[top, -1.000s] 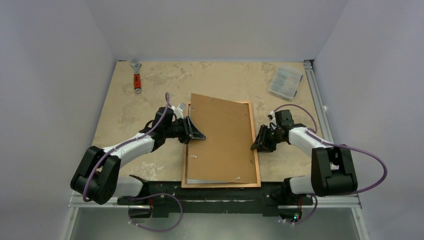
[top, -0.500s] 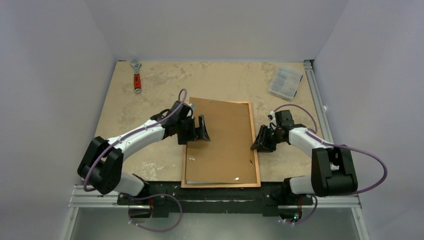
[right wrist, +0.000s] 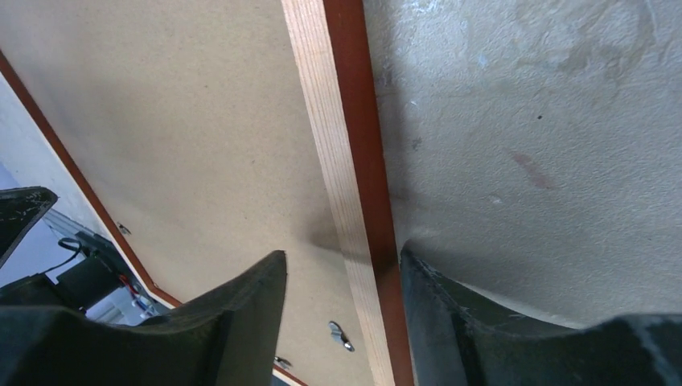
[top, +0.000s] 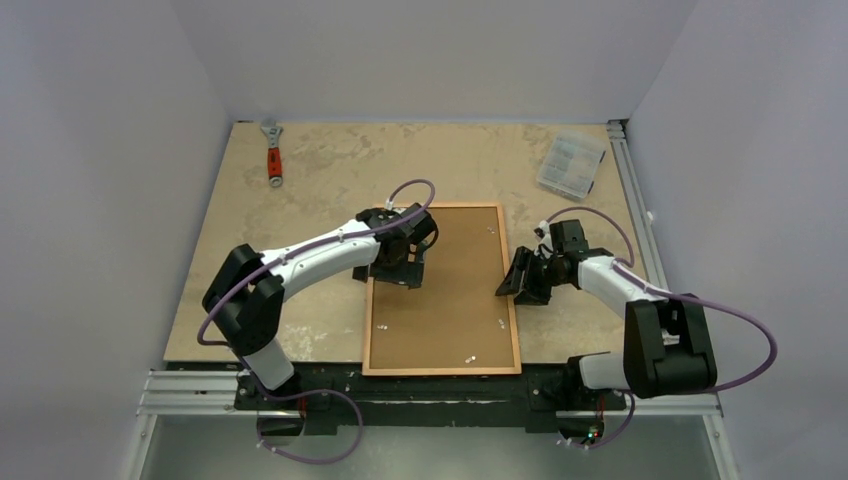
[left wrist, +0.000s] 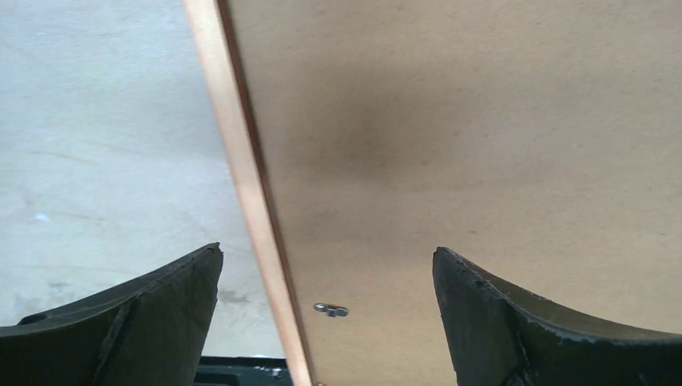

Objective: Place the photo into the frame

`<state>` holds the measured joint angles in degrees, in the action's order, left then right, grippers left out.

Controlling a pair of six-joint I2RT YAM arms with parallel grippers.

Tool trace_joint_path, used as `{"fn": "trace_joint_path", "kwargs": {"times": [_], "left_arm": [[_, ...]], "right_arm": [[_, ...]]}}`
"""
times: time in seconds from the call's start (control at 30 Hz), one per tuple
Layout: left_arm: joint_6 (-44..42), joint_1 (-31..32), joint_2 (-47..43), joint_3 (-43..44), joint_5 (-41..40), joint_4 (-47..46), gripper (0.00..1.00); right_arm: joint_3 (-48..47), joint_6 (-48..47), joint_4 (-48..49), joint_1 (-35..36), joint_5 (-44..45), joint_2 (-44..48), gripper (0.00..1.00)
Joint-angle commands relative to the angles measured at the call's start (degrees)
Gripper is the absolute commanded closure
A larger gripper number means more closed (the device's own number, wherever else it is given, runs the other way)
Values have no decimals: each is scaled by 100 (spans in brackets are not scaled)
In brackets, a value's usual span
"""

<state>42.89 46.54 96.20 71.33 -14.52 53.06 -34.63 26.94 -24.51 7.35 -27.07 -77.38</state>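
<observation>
The frame, thin orange-brown wood, lies flat on the table near the front edge. The photo rests inside it, plain brown back up, its picture side hidden. My left gripper hovers over the frame's upper left, wide open and holding nothing. In the left wrist view the left rail and brown back lie under the open gripper. My right gripper straddles the frame's right rail. Its jaws are apart: one finger hangs clear over the photo back, the other sits against the rail's outer side.
A red-handled wrench lies at the back left. A small clear plastic box sits at the back right, beside an aluminium rail. Small metal tabs dot the frame's inner edge. Grey walls close in three sides.
The photo, tilted and skewed before, has dropped flat inside the frame. My left gripper let go, opened wide and stayed over the frame. The right jaws widened slightly.
</observation>
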Motion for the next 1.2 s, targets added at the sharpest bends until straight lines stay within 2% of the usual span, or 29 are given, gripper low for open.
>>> {"fn": "trace_joint_path", "kwargs": {"times": [0.0,0.2,0.67,0.97,1.07,1.17], "left_arm": [[115,56,-77,209,-876,619,0],[66,-7,-380,-220,-611,155,0],[293,-1218,-1349,-2268,1639,-2029,2],[174,-1566,-832,-2012,2503,-2797,3],[33,-1699,-707,-1724,2518,-2647,3],[-26,-1696,-701,-1622,2126,-2258,2]], "right_arm": [[16,-151,18,-2,228,100,44],[-18,-180,12,3,214,70,39],[-122,91,216,498,308,-192,39],[-936,329,312,925,429,-905,39],[-1217,286,214,945,544,-1040,39],[-1300,178,56,952,747,-1002,37]]}}
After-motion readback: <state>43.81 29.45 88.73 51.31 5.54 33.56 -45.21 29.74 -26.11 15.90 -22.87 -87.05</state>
